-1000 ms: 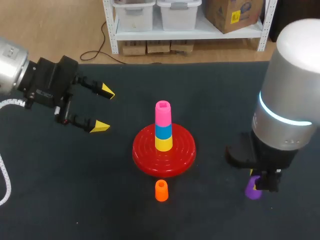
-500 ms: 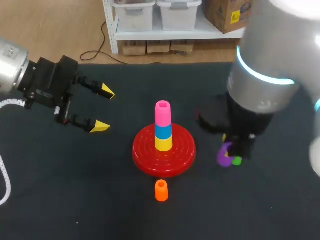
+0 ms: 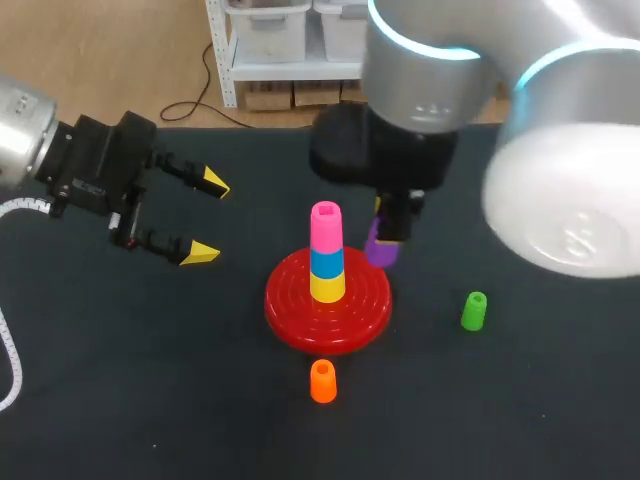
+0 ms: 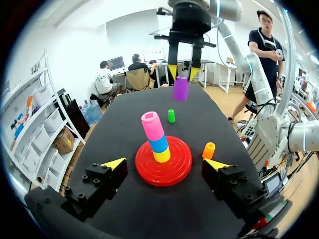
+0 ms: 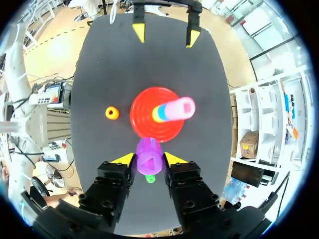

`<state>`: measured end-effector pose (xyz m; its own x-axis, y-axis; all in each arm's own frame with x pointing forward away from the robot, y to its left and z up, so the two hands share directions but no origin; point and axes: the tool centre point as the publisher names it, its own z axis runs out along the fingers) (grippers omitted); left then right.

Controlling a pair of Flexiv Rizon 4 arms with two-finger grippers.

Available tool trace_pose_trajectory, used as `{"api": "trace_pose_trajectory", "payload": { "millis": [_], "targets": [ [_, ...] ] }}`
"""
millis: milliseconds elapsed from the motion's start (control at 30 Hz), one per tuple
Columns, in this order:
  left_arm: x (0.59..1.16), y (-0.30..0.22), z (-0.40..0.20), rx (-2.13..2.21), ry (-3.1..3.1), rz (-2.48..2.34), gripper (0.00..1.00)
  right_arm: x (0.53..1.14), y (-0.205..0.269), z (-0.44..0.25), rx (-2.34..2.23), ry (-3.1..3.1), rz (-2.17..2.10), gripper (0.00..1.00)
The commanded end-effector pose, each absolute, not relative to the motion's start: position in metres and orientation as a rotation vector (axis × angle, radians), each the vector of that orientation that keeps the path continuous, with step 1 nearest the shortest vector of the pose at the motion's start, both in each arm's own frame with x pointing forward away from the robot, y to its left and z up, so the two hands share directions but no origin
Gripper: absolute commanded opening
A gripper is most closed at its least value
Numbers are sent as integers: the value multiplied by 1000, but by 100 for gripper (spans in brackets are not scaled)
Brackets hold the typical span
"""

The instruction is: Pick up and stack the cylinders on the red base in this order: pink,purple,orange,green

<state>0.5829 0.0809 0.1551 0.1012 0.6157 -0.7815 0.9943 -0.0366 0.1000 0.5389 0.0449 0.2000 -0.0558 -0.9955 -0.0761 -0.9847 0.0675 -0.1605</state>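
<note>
Dark bench (image 3: 120, 400) underneath all. Grips the purple cylinder (image 3: 381, 247) between the right gripper's (image 5: 148, 159) fingers, aloft just right of the stack. Spreads the left gripper's (image 3: 206, 218) fingers wide, at left. Seats the red base (image 3: 290, 320) centrally, with yellow, blue, then the pink cylinder (image 3: 325, 228) on it. Rests the green cylinder (image 3: 474, 311) right, the orange cylinder (image 3: 322, 381) near.

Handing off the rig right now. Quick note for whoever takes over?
Left gripper: open, empty, left of the red base.
Right gripper: shut on the purple cylinder, held in the air beside the stack.
Done: pink cylinder tops the stack, over blue cylinder and yellow cylinder.
Left: purple onto pink, then orange cylinder (table, near side of base), then green cylinder (table, right of base).
</note>
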Motion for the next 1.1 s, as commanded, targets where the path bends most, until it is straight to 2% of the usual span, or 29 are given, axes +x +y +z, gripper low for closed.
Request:
{"api": "trace_pose_trajectory", "payload": {
  "millis": [33,367,1100],
  "targets": [
    [583,82,154,1725,1580,-738,100,557,69,205,-2056,2209,-136,0],
    [583,82,154,1725,1580,-738,100,601,102,209,-1991,2284,-172,0],
    [583,82,154,1725,1580,-738,100,606,104,197,-1974,2307,-178,0]
  ]
}}
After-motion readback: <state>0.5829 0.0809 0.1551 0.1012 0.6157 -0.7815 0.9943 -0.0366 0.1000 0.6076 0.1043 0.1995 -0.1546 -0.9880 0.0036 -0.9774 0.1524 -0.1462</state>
